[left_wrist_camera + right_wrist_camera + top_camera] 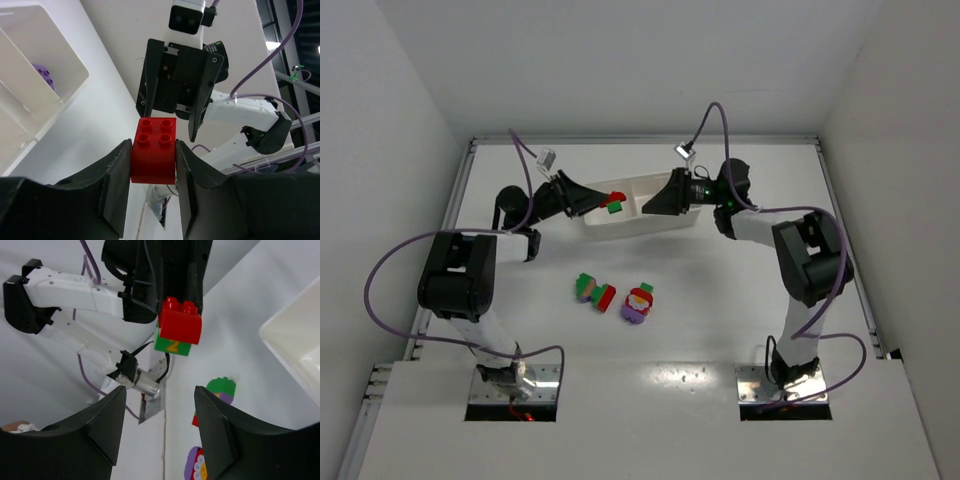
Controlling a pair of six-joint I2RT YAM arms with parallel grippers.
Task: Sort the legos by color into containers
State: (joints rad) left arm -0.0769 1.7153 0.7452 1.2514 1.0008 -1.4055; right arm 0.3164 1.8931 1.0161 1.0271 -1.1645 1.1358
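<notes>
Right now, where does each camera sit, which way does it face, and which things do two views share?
Top external: above and behind both arms, looking down on the table and white tray.
Left wrist: on the left hand, facing the open right hand; own fingers clamp a red brick.
Right wrist: on the right hand, facing the left hand; own fingers show, apart.
Shared: both wrist views show the red brick and the tray.

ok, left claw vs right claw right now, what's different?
Left claw is shut on a red brick with a green brick stuck to it; right claw is open and empty. Left claw is over the tray's left end, right claw near its middle. Both face each other.
</notes>
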